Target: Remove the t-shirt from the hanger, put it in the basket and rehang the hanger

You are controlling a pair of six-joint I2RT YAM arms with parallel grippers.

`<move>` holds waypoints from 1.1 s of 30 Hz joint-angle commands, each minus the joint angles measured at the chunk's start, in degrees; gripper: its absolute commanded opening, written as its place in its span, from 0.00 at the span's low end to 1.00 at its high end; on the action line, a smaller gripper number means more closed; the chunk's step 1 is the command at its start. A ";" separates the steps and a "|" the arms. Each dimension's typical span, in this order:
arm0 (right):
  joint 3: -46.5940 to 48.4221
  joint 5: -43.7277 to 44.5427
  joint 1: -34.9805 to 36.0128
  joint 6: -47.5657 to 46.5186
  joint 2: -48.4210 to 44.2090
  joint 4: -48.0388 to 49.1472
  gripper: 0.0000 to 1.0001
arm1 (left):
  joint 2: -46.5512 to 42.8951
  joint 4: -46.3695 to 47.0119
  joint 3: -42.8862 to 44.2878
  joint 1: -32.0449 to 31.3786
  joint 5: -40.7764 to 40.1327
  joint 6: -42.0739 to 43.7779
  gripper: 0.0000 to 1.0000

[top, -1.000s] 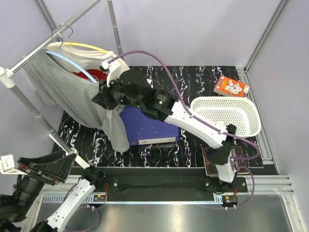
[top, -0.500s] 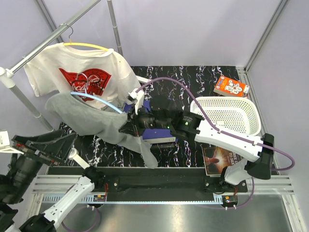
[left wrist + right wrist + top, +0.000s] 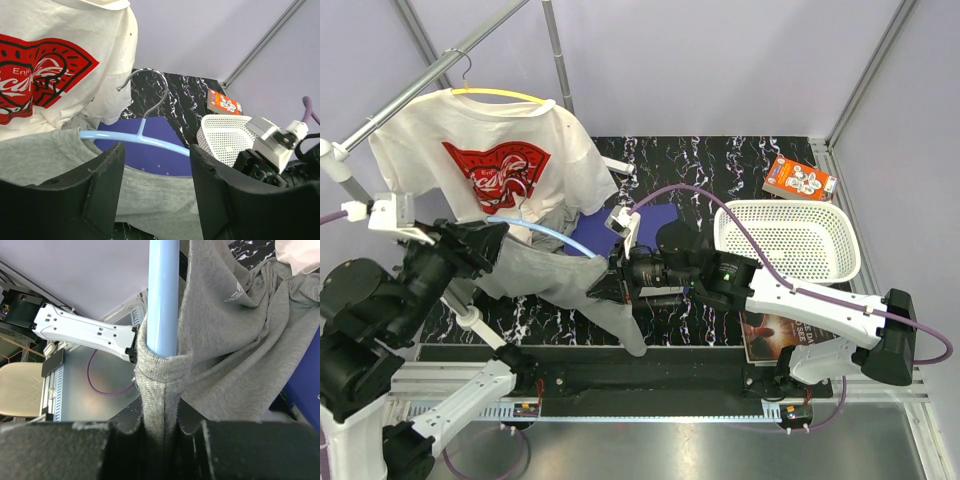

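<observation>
A grey t-shirt (image 3: 550, 275) hangs on a light blue hanger (image 3: 535, 228) that is off the rail and held low over the table's front left. My right gripper (image 3: 603, 285) is shut on the shirt's ribbed collar (image 3: 162, 390), right below the hanger's blue bar (image 3: 163, 295). My left gripper (image 3: 495, 240) stands open at the shirt's other side. In the left wrist view its fingers straddle grey cloth (image 3: 150, 200), with the hanger's bar (image 3: 145, 139) and metal hook (image 3: 150, 85) just beyond them.
A white t-shirt with red print (image 3: 490, 150) hangs on a yellow hanger (image 3: 505, 95) from the metal rail (image 3: 410, 85). A blue box (image 3: 665, 215) lies mid-table, with a white basket (image 3: 785, 240), an orange carton (image 3: 798, 178) and a book (image 3: 775, 330) to the right.
The right gripper has carried the grey shirt and its hanger off the rail, down and toward the front. The left arm has swung up to the shirt, and its jaws have narrowed.
</observation>
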 commanded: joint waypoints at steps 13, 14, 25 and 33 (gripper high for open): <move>0.11 -3.27 0.17 0.75 -3.13 9.57 0.00 | 6.71 9.27 -6.76 -0.26 -2.18 5.29 0.64; 0.19 -3.27 0.25 0.74 -3.13 9.48 0.00 | 6.80 9.79 -7.89 -0.26 -2.09 5.38 0.63; 0.46 -3.62 0.34 0.92 -2.60 9.31 0.00 | 6.53 12.79 -12.57 -0.26 -2.53 6.61 0.00; -0.86 3.04 0.34 -1.01 -4.35 2.19 0.91 | 2.93 13.05 -9.40 -0.26 -10.79 6.60 0.00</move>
